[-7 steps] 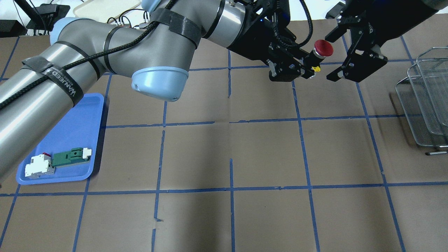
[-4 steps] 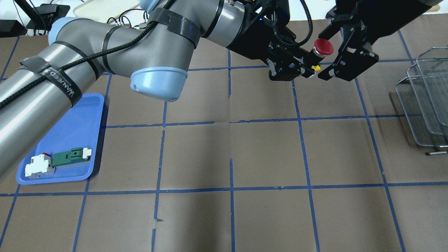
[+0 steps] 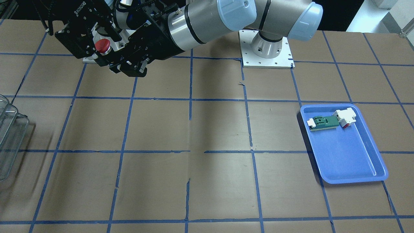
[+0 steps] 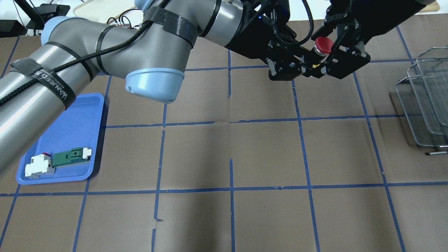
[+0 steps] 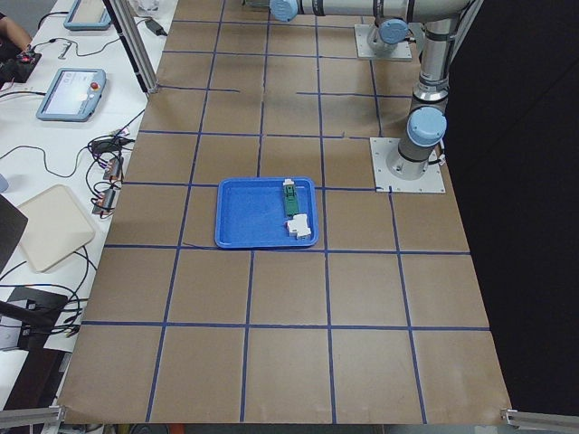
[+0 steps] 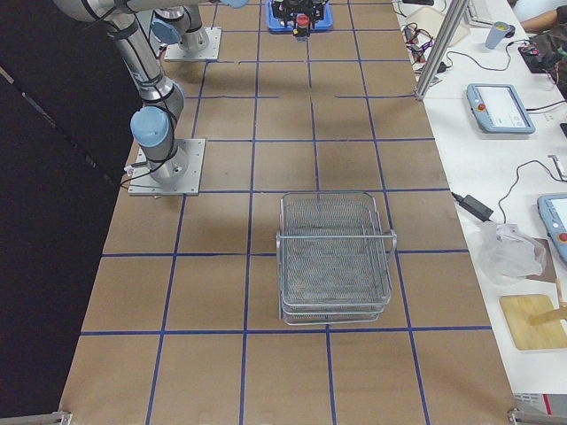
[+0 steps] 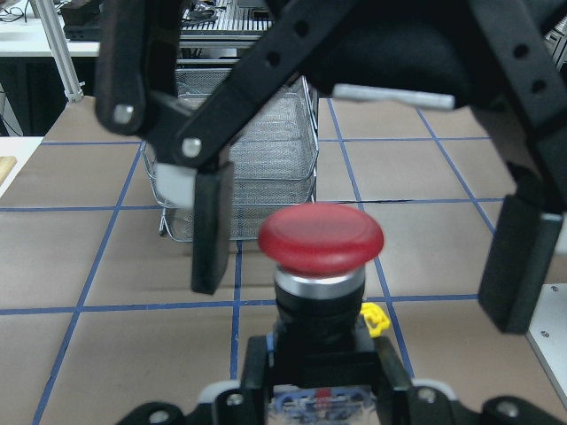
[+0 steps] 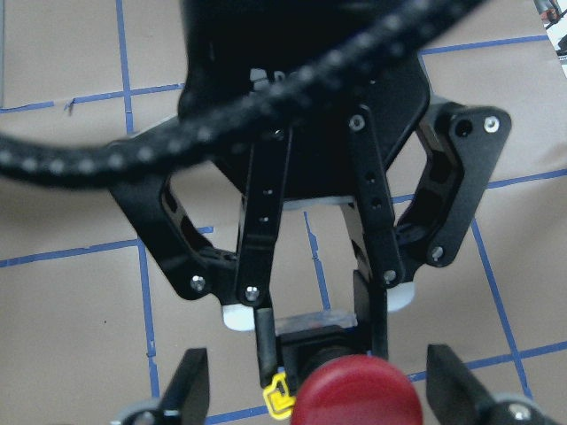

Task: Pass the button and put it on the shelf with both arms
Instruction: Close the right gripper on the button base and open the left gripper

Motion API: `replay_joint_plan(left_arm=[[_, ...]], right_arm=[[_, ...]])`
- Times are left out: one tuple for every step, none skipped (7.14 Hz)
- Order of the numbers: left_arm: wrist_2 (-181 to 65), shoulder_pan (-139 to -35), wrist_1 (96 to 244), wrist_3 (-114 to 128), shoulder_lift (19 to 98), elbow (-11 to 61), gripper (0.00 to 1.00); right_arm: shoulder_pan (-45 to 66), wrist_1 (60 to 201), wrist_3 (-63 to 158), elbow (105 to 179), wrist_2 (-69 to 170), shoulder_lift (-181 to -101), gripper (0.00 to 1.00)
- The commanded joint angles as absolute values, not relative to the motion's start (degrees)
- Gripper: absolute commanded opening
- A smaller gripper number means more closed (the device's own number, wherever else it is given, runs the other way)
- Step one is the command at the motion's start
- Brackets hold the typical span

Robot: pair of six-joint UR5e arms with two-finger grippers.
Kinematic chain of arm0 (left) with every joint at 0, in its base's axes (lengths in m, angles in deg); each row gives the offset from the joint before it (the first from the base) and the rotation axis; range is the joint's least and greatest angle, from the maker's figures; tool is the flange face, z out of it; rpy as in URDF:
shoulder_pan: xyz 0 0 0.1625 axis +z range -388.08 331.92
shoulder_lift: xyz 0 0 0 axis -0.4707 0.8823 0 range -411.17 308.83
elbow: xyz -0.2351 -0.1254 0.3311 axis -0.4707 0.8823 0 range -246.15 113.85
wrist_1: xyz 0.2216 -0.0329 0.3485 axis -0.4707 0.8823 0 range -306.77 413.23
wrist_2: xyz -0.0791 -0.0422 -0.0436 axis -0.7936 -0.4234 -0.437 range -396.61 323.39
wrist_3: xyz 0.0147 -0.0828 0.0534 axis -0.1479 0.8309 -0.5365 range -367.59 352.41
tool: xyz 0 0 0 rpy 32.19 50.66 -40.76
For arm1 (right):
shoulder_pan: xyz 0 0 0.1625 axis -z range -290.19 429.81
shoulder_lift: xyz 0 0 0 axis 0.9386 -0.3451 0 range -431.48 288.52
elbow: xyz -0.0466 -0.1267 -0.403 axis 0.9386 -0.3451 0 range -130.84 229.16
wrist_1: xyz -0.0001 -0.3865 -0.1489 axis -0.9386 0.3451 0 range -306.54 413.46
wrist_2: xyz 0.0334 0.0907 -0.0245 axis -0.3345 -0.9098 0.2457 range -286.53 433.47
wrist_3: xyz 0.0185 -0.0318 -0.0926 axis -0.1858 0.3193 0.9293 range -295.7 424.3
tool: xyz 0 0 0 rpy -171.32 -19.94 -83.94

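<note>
**A:** Buttons, count and location?

**B:** One. The button (image 4: 323, 44), red cap, upper right of the overhead view, held above the table (image 4: 266, 154).

**A:** Grippers?

**B:** Two. Left gripper (image 4: 309, 64) is clamped on the button's black body. Right gripper (image 7: 359, 283) has its fingers spread, one on either side of the red cap, both apart from it in the left wrist view.

**A:** Shelves?

**B:** One. The shelf (image 4: 425, 105), wire mesh, right edge of the overhead view, well apart from the button.

**A:** Other stock?

**B:** One blue tray (image 4: 70, 129), lower left. It holds two parts that touch each other: one green-and-white connector (image 4: 71, 156) and one white block (image 4: 38, 165).
</note>
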State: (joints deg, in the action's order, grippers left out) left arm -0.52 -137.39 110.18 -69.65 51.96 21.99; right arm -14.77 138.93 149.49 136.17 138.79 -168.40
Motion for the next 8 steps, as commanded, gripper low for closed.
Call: replay_joint_plan(left_arm=[[-0.67,-137.16,110.18,-69.64,50.96,22.61,0.0],[-0.49,-137.33,110.1,-69.64,50.79,23.66,0.0],[-0.49,-137.33,110.01,-69.56,50.26,23.93,0.0],[-0.32,-137.24,110.09,-69.56,49.91,24.02,0.47],[0.12,-136.89,110.09,-69.3,49.38,23.5,0.99],[0.39,-136.98,110.18,-68.94,49.12,23.5,1.0],[0.65,-136.89,110.44,-68.42,48.68,23.41,1.0],[1.09,-136.54,112.19,-65.37,47.63,23.67,1.0]], right_arm=[[-14.74,139.15,150.16,135.99,139.3,-168.42,0.02],[-14.74,139.06,150.25,135.38,139.56,-168.42,0.0],[-14.74,139.06,150.25,135.12,139.48,-168.42,0.0],[-14.74,139.06,150.25,135.03,139.48,-168.42,0.0],[-14.74,139.06,150.34,135.11,139.21,-168.42,0.0],[-14.74,139.06,150.34,135.11,138.95,-168.42,0.0],[-14.74,138.89,150.34,135.11,138.95,-168.42,0.0],[-14.74,138.97,150.34,135.11,138.95,-168.42,0.0]])
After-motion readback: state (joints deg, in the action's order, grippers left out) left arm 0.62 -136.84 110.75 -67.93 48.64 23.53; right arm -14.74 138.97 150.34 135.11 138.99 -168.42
